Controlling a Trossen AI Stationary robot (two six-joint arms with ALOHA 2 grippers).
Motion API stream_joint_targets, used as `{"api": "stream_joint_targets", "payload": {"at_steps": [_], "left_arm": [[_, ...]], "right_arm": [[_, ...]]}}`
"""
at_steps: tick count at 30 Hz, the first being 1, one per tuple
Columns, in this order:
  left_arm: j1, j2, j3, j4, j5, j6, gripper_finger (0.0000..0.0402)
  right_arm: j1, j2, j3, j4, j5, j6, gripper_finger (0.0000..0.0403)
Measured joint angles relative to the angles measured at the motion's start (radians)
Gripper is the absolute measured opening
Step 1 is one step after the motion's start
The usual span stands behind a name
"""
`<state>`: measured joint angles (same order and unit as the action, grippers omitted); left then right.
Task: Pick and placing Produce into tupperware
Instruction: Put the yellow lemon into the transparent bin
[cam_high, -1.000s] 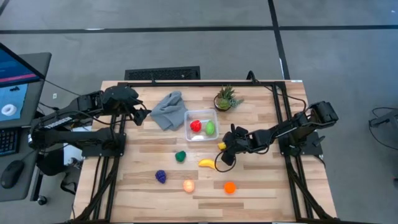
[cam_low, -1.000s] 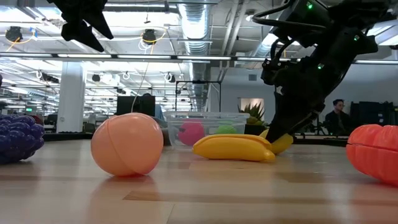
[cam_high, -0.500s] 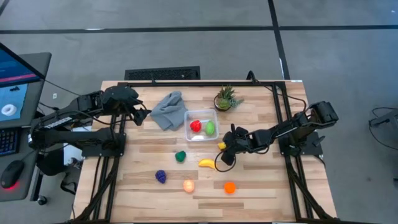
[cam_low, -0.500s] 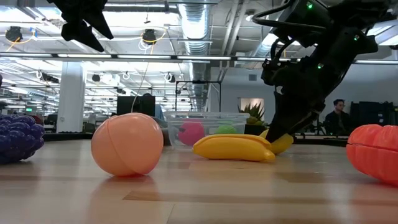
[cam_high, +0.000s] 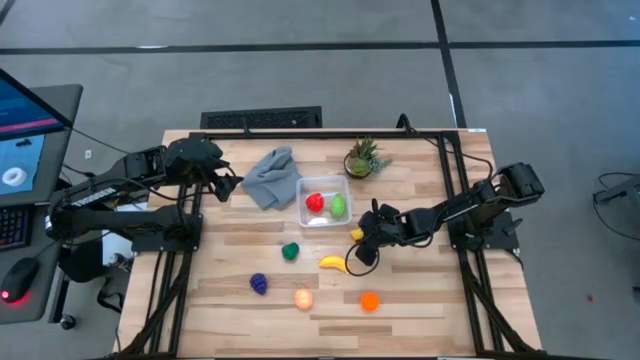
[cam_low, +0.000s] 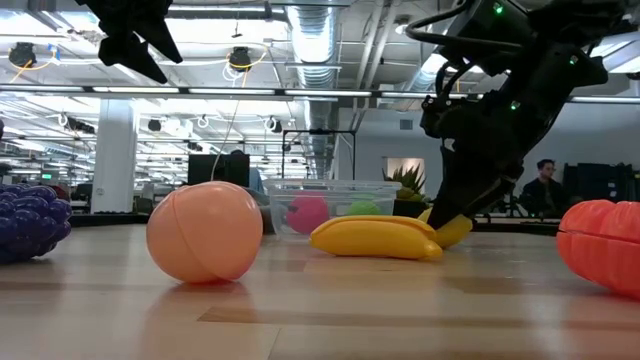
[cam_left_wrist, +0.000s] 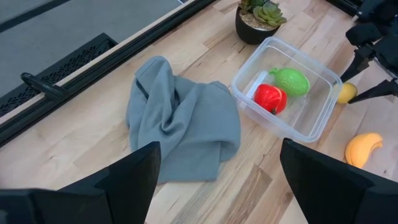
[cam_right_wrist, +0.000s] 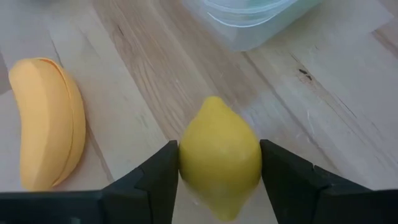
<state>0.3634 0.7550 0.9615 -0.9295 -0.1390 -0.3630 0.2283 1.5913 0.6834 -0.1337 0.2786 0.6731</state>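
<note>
A: How far is the task now?

B: Two pieces lie already in the tupperware (cam_high: 323, 187): a red fruit (cam_high: 314, 202) and a light green one (cam_high: 338, 206). The right gripper (cam_right_wrist: 219, 171) has its fingers pressed on both sides of the lemon (cam_right_wrist: 219, 155), just at 5 o'clock of the tupperware, low at the worktop (cam_high: 420, 300). I judge this piece is the third one.

A: And what is left?

B: The banana (cam_high: 332, 263), the dark green piece (cam_high: 290, 250), the purple one (cam_high: 259, 284), the peach one (cam_high: 303, 298) and the orange one (cam_high: 370, 301), all scattered at 6 o'clock of the tupperware.

A: The left gripper?

B: The left gripper (cam_left_wrist: 214, 180) waits at 9 o'clock, above the grey cloth (cam_left_wrist: 181, 121), fingers apart, holding nothing.

A: How do the things look?

B: The tupperware is clear thin plastic with rounded corners. The lemon is smooth, matte, with a pointed end. The purple piece is bumpy like grapes; the peach one is round with a seam. The cloth is soft and wrinkled, the worktop pale wooden planks.
</note>
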Motion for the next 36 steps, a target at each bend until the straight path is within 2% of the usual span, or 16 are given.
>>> {"api": "stream_joint_targets", "payload": {"at_steps": [12, 36], "left_arm": [[0.000, 0.000, 0.000, 0.000, 0.000, 0.000, 0.0317], [0.000, 0.000, 0.000, 0.000, 0.000, -0.008, 0.0317]], "right_arm": [[0.000, -0.003, 0.002, -0.001, -0.022, 0.000, 0.0223], [0.001, -0.001, 0.091, -0.052, -0.077, -0.027, 0.0228]]}}
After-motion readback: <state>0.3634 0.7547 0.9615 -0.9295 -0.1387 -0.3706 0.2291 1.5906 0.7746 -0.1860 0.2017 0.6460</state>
